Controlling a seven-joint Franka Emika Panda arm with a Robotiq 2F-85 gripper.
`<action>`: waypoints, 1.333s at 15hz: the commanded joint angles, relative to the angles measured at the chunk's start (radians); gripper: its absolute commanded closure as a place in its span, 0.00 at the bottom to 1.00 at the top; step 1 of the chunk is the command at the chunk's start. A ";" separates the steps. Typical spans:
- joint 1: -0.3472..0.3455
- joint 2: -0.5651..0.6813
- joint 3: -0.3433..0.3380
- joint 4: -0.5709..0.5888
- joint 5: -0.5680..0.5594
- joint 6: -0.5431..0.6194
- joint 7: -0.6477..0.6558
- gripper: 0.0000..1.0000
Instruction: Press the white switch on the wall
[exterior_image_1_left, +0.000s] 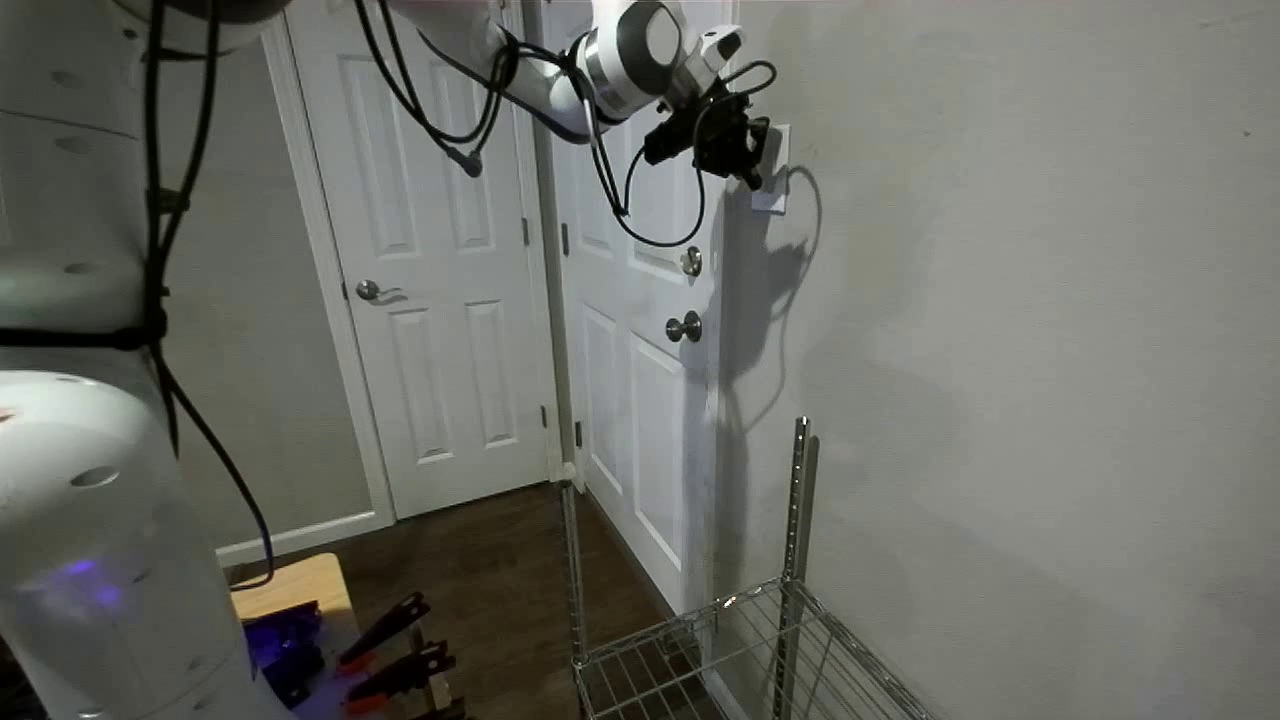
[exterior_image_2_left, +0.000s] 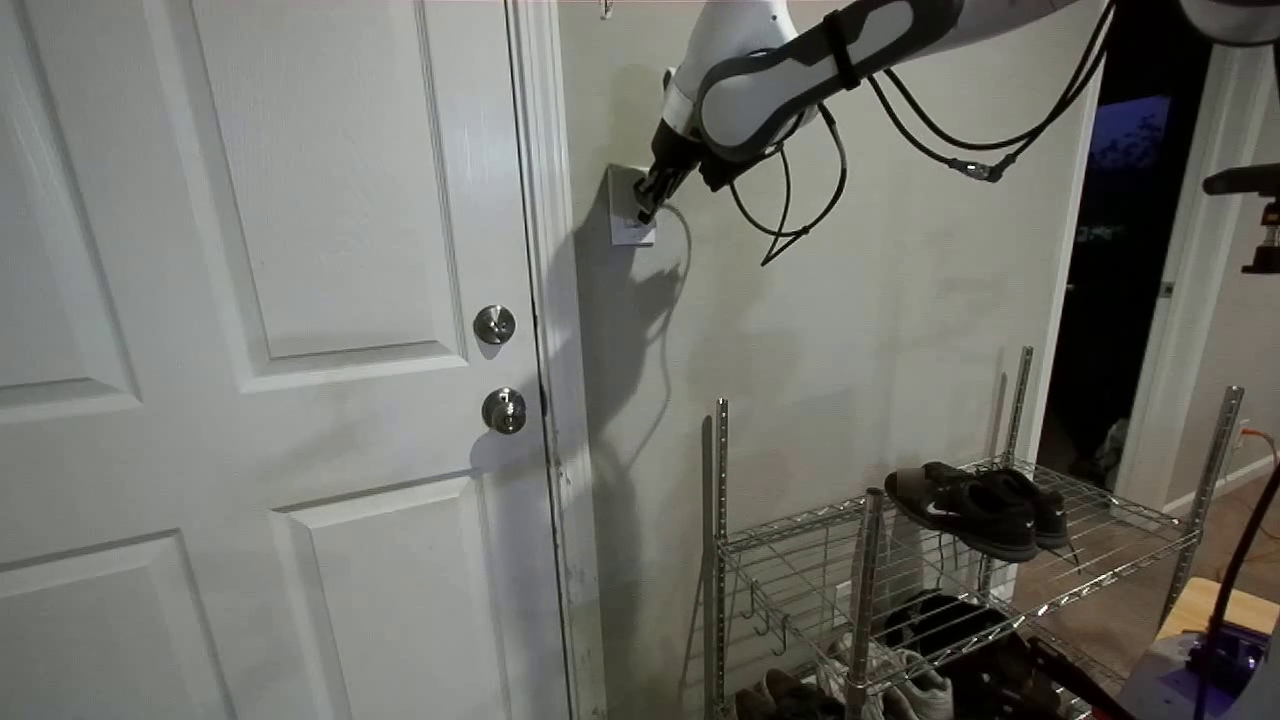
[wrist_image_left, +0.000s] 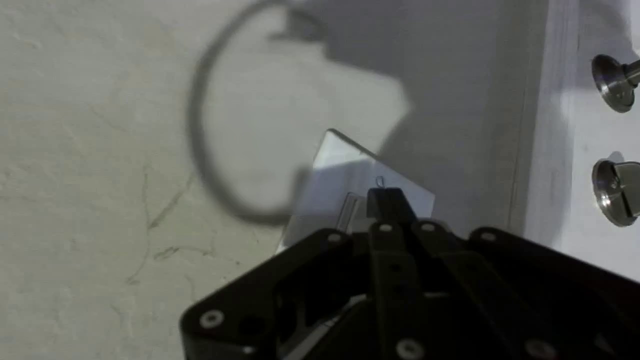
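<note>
The white rectangular switch plate (exterior_image_2_left: 622, 207) stands upright on the light grey painted wall (exterior_image_2_left: 820, 330), upper centre in an exterior view. Lower centre of the wrist view, your black gripper (wrist_image_left: 394, 201), narrow and empty, overlaps it; you cannot tell contact. Your reach looks nearly done; the press probably remains.

The arm (exterior_image_2_left: 740, 112) is white, with dark-grey panels (exterior_image_1_left: 636, 58) and a silvery ring (exterior_image_1_left: 598, 85). Black cables (exterior_image_1_left: 154, 120) loop along it, bound by a black strap (exterior_image_1_left: 70, 338). Oval recesses (exterior_image_1_left: 95, 477) dot its lower column (exterior_image_1_left: 150, 630), which shows violet glints (exterior_image_1_left: 107, 595). The gripper (wrist_image_left: 400, 212) is black, seemingly matt in this dimness, with pale round screw heads (wrist_image_left: 211, 318).
</note>
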 joint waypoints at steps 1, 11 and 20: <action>0.021 0.037 -0.019 0.055 -0.051 0.004 0.048 0.99; 0.082 0.077 -0.091 0.097 -0.236 0.009 0.264 0.99; 0.106 -0.033 -0.054 -0.039 -0.214 -0.033 0.351 0.99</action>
